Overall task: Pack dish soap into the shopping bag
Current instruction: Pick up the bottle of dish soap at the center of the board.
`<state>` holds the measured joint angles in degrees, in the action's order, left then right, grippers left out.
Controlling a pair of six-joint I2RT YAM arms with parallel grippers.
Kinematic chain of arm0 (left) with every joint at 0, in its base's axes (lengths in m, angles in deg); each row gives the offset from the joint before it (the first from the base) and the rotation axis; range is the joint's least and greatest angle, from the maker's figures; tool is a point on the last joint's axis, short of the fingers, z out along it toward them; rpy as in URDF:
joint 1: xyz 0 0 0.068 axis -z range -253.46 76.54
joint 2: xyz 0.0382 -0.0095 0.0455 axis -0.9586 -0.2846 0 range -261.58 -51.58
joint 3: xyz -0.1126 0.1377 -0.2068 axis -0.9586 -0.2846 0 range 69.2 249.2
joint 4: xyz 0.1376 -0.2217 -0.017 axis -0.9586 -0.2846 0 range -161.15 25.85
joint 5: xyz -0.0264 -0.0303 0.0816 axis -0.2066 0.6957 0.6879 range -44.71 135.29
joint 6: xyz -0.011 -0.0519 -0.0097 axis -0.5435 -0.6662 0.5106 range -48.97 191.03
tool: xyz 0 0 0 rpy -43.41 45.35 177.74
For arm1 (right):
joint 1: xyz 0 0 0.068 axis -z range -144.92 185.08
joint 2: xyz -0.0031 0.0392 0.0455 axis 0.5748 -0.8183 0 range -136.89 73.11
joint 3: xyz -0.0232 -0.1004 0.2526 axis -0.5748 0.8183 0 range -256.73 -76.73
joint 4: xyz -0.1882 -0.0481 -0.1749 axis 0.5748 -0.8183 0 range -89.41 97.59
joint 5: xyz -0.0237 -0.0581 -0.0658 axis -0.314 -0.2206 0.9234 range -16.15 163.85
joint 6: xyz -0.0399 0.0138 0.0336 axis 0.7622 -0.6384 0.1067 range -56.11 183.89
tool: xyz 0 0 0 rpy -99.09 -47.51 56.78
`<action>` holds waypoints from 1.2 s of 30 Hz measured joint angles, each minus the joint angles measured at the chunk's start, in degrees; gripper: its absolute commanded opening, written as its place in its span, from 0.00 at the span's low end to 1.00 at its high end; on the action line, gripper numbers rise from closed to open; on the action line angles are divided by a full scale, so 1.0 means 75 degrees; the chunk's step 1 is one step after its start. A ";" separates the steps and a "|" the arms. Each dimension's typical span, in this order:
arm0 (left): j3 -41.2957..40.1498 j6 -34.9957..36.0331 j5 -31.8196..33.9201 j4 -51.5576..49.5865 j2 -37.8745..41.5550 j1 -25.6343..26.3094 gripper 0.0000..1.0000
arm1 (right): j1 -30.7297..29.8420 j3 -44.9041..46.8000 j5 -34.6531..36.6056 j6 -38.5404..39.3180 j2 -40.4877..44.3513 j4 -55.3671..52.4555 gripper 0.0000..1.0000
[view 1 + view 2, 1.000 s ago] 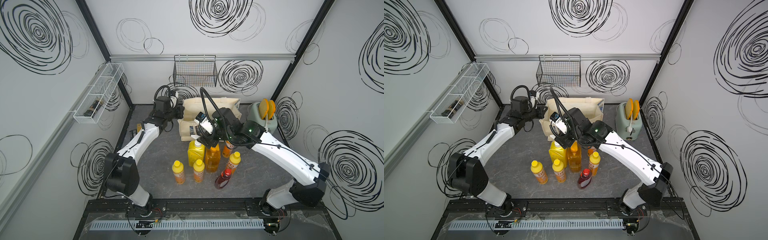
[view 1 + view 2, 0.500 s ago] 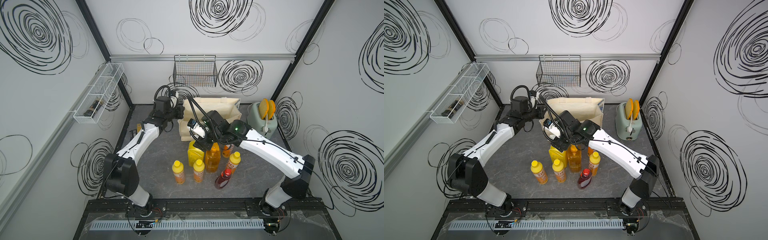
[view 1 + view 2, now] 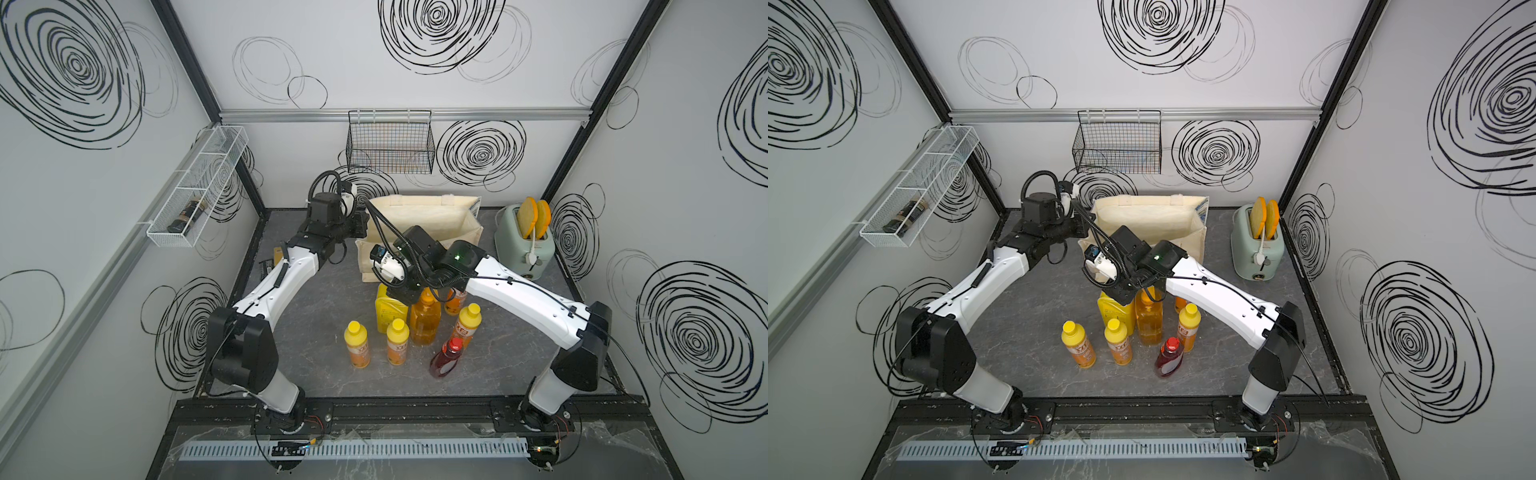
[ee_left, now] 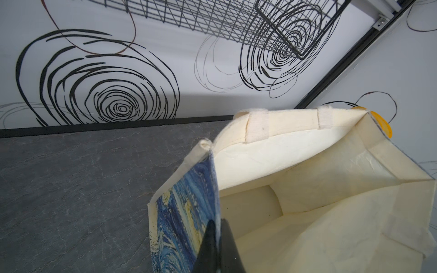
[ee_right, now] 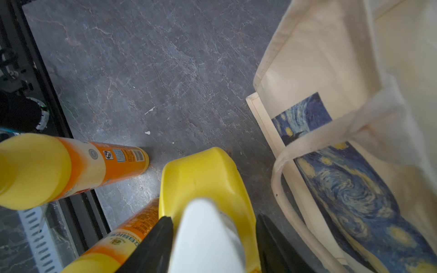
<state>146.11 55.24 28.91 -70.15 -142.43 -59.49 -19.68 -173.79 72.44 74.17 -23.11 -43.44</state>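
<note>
Right gripper (image 5: 214, 217), jaws parted, is straddling the white pump (image 5: 205, 241) on the yellow plastic soap bottle (image 5: 203, 175) — left gripper (image 4: 218, 221) is clamping the cream canvas shopping bag (image 4: 307, 165).

In a top view the right gripper (image 3: 397, 293) hides the yellow bottle's (image 3: 388, 311) top; at the right wrist its pump (image 5: 205, 236) is a white blur running off the edge. One orange bottle (image 3: 455, 301) barely peeks from behind the right arm (image 3: 519, 297)

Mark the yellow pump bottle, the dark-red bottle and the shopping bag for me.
yellow pump bottle (image 5: 203, 175): right wrist view, on its yellow shoulder.
dark-red bottle (image 3: 444, 362): in a top view, on its red body.
shopping bag (image 3: 419, 203): in a top view, on its far rim.
</note>
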 measured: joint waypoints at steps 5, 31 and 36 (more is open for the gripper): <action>0.0000 0.0017 0.0000 0.0000 0.0000 0.0000 0.05 | -0.0050 -0.0055 -0.0023 -0.0020 -0.0003 -0.0009 0.35; -0.0003 0.0093 0.0020 0.0003 0.0003 0.0000 0.05 | -0.0114 -0.2069 0.0493 -0.0425 -0.0224 -0.0810 0.00; -0.0041 0.0195 0.0050 0.0015 0.0029 0.0009 0.05 | -0.0114 -0.2375 0.0434 -0.0554 0.0093 -0.0816 0.00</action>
<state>145.80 56.71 29.28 -70.04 -142.21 -59.42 -20.53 -191.60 75.70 70.02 -22.41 -49.56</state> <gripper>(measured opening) 0.061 0.384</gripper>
